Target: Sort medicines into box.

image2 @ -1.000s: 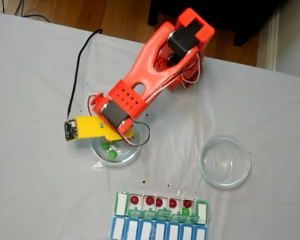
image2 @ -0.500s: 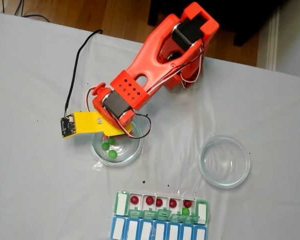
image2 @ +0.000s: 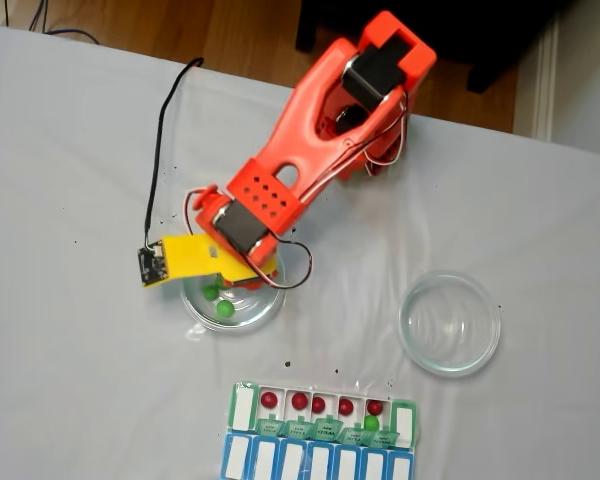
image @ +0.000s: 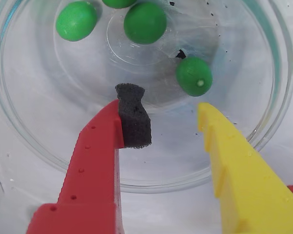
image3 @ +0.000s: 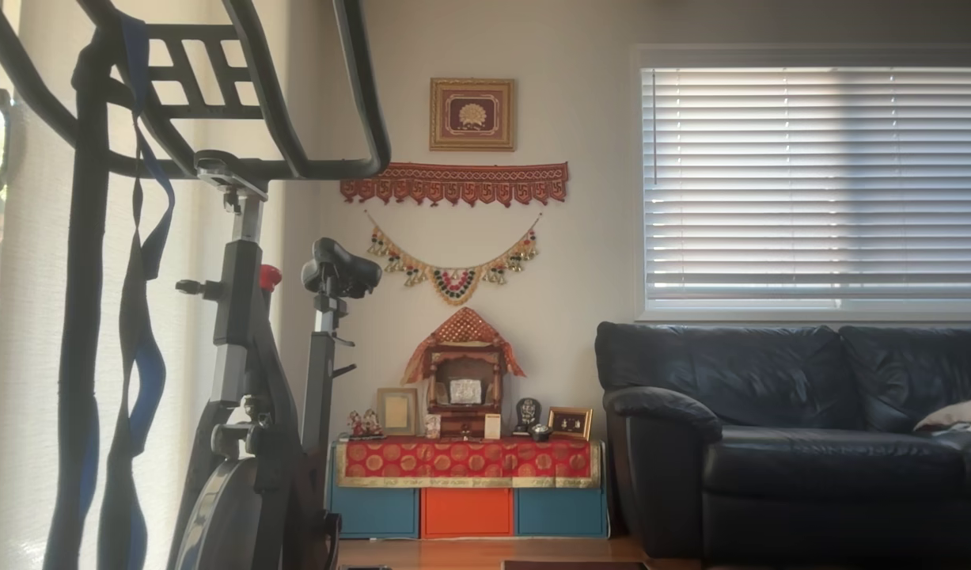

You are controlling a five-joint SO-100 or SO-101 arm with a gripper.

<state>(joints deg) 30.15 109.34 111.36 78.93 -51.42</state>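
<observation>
My gripper (image: 161,114) is open inside the left glass dish (image: 263,131), with nothing between its fingers. The red finger carries a black foam pad (image: 133,119); the yellow finger (image: 234,165) stands to the right. Several green medicines lie in the dish; the nearest one (image: 194,76) sits just beyond the yellow tip, and three others (image: 145,22) (image: 76,20) lie farther away. From above, the orange arm covers part of this dish (image2: 265,310) and the gripper (image2: 237,284) reaches into it. The box (image2: 242,407) lies near the front edge with several red medicines (image2: 299,401) and one green medicine (image2: 371,423) in its green row.
An empty glass dish (image2: 450,322) stands to the right in the fixed view. A blue row of compartments (image2: 320,462) adjoins the box at the front. The arm's base (image2: 380,110) is at the table's far edge, and a black cable (image2: 160,160) runs to the wrist camera.
Since half a second ago the wrist has swung slightly right and toward the front, closer over the left dish. The box's contents are unchanged.
</observation>
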